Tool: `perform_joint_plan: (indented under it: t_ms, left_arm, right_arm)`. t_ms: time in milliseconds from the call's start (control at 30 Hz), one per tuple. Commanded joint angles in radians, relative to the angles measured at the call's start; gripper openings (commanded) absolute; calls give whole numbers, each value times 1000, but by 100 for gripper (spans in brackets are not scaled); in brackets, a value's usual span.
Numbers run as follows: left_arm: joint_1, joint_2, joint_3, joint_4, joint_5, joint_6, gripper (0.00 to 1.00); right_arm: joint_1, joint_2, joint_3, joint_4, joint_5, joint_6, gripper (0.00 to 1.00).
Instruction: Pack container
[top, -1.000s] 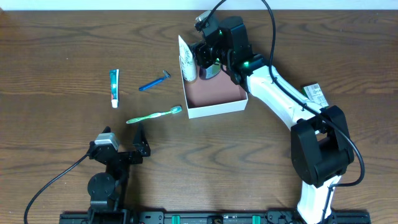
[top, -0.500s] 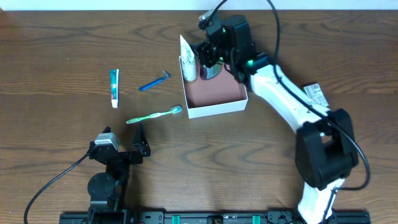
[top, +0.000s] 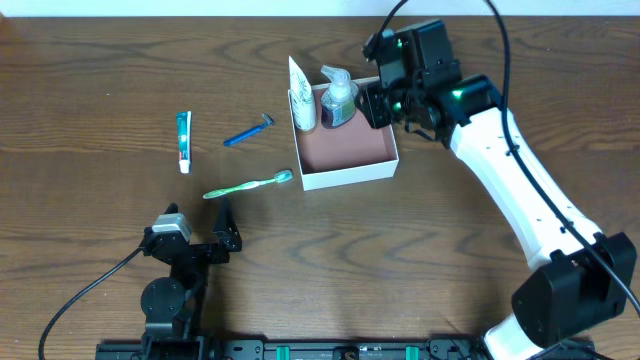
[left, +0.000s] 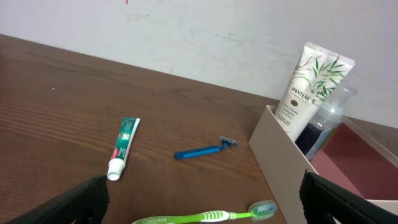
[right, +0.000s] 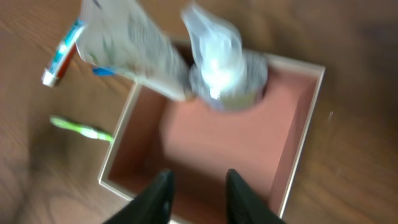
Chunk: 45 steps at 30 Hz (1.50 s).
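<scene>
The container (top: 346, 177), a square white box with a pinkish floor, sits at the table's back middle. A white tube (top: 300, 94) leans in its back left corner, with a clear pump bottle (top: 338, 101) standing beside it. My right gripper (top: 377, 104) hovers over the container's back right corner, mostly closed and empty. In the blurred right wrist view the right gripper (right: 200, 194) hangs above the container (right: 303, 140), with the pump bottle (right: 227, 71) and the tube (right: 134, 46) ahead. My left gripper (top: 222, 236) rests wide open near the front left.
On the wood left of the container lie a toothpaste tube (top: 183, 140), a blue razor (top: 247, 131) and a green toothbrush (top: 248, 185). The left wrist view shows the toothbrush (left: 205, 216), the razor (left: 205, 150) and the toothpaste tube (left: 123, 148) ahead of the left gripper (left: 202, 200).
My right gripper has let go of the pump bottle and drawn back to the right, its jaws narrower. The bottle now stands beside the white tube in the container. The left arm has not moved.
</scene>
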Motion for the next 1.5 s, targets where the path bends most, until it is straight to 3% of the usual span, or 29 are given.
perform_joint_plan:
  t_ms: [0, 133, 400, 700, 1467]
  left_arm:
    - [5, -6, -14, -38, 10, 2, 98]
    - [5, -6, -14, -38, 10, 2, 98]
    - [5, -6, -14, -38, 10, 2, 98]
    - [5, -6, -14, -38, 10, 2, 98]
    - [5, -6, -14, -38, 10, 2, 98]
  right_arm:
    - [4, 8, -10, -39, 6, 11, 20]
    - [5, 8, -48, -66, 21, 11, 10]
    - [5, 8, -212, 26, 82, 11, 2]
    - [3, 8, -339, 134, 130, 23, 2]
    - [68, 8, -355, 68, 143, 50, 1]
